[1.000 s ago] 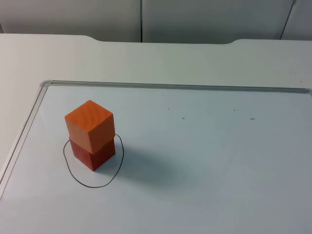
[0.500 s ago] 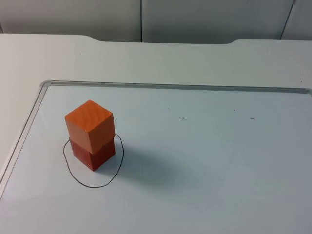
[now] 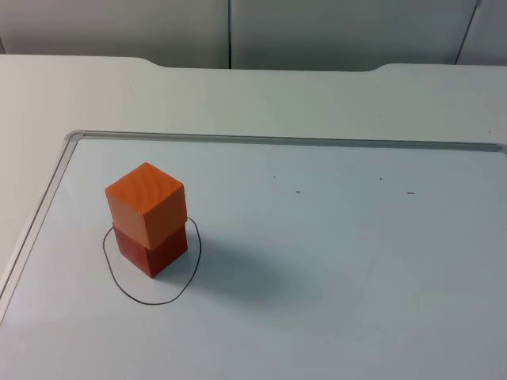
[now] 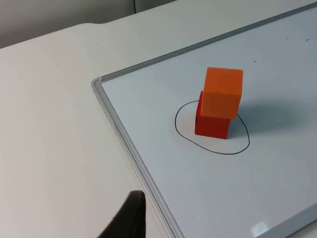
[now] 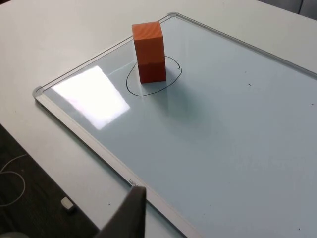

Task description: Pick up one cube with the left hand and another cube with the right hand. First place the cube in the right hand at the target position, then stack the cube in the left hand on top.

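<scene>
Stack stands finished, by the look of it: the lighter orange wooden cube [image 3: 145, 201] sits on the darker red-orange wooden cube [image 3: 150, 250], inside the hand-drawn black outline [image 3: 150, 265] that marks the target on the white metal-framed whiteboard [image 3: 333, 269]. Upper cube is twisted a little against the lower one and overhangs slightly at one edge; from the left wrist view it [image 4: 222, 92] reads upright, not tipping. Lower cube [image 4: 212, 124] is within the outline there too, toward its far side.

Left gripper is pulled well back, off the board over the bare white table top [image 3: 238, 99], one black fingertip [image 4: 128, 220] in view; whether the fingers are spread or closed I cannot tell. Right gripper is likewise well away past the board's near edge, one fingertip [image 5: 126, 215] showing, finger state also impossible to tell. Neither touches a cube.

Judgement: the step in hand is retreat or hold. Doing it well means both arms waiting clear of the stack, with no sweep across the board and no bump to the frame.
</scene>
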